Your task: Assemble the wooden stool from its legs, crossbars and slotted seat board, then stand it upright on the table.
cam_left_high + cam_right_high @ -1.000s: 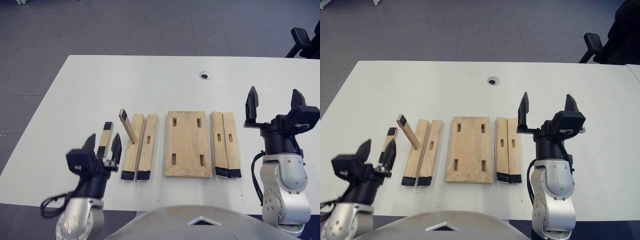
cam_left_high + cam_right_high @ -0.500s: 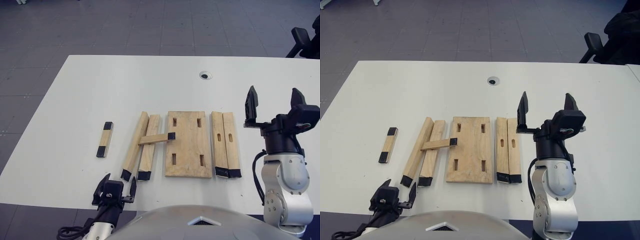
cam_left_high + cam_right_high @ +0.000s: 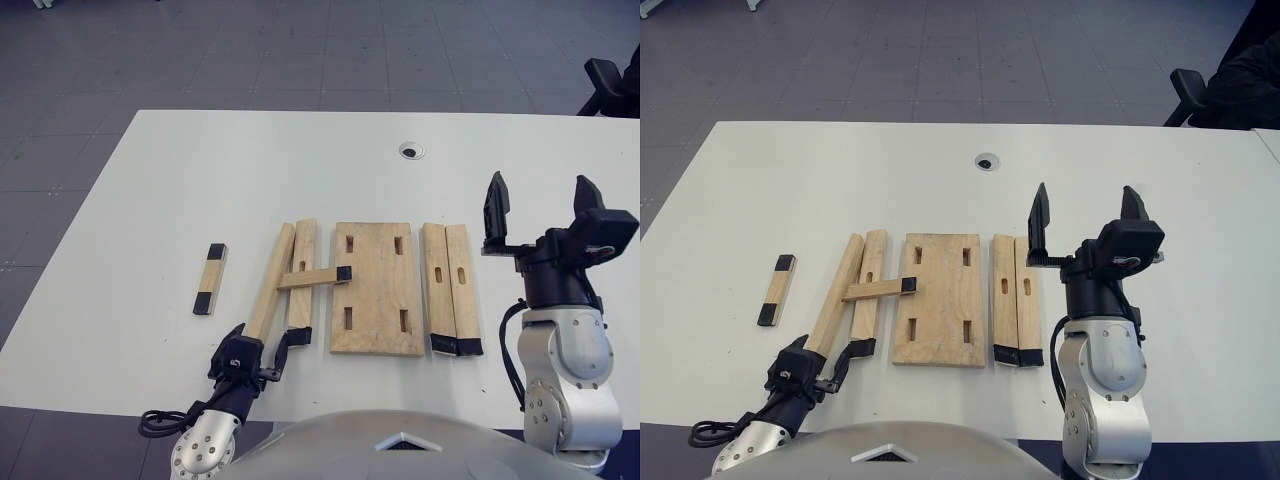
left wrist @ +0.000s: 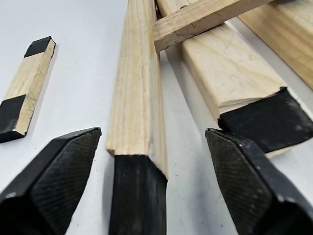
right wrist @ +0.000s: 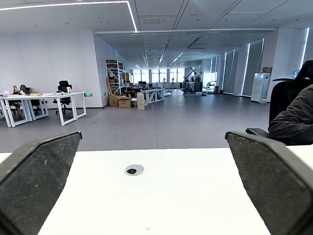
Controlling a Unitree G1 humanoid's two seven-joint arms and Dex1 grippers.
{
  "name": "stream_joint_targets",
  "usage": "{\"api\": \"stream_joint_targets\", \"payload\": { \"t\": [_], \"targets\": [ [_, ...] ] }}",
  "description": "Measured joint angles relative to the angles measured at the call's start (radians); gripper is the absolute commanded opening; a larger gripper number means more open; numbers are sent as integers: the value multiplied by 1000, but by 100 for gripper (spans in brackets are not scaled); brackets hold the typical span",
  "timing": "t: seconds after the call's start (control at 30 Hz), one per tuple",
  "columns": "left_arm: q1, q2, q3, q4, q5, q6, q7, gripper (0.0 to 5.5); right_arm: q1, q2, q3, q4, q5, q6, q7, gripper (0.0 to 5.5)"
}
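- Farthest left, a short crossbar [image 3: 209, 279] lies alone on the table [image 3: 150, 200], well apart from both grippers.
- We find the left gripper [image 3: 258, 340] low at the near table edge, fingers spread and holding nothing. The black-capped near end of the tilted leg [image 3: 268, 285] sits between them, with a gap on either side.
- That leg's long axis runs straight away from the gripper, its far end leaning right to meet the neighbouring leg [image 3: 299, 310].
- A second crossbar [image 3: 315, 278] is plugged into the tilted leg and sticks out over the neighbouring one, its black tip on the seat board [image 3: 375, 290]. We judge that lifting the leg would lift it too.
- The board lies flat, slots up, with the right pair of legs [image 3: 448, 290] just beside it.
- The right gripper [image 3: 538, 190] stands raised, open and empty. The left arm is clearly nearer the tilted leg.
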Motion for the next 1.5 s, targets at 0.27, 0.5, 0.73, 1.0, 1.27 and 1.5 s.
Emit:
{"api": "stream_joint_targets", "payload": {
  "t": [0.27, 0.5, 0.73, 1.0, 1.27, 1.5],
  "targets": [
    [-18, -26, 10, 20, -51, -2, -11, 230, 7, 0, -13, 0, 0, 0, -1, 550],
    [-35, -68, 73, 28, -88, 14, 7, 127, 8, 0, -17, 5, 0, -2, 0, 550],
    [-58, -140, 107, -62, -255, 79, 7, 105, 9, -1, -20, 15, 0, -4, 4, 550],
    [-492, -71, 376, -125, -1025, 316, 11, 105, -114, -49, -255, 120, 298, 2, 99, 550],
    [-828, 77, 430, 240, -1649, 492, -136, 105, -226, -305, -419, 433, 1168, 241, 721, 550],
    [-1102, 255, 239, 661, -1514, 769, -783, 105, -438, -403, -237, 624, 1186, 351, 1062, 550]
  ]
}}
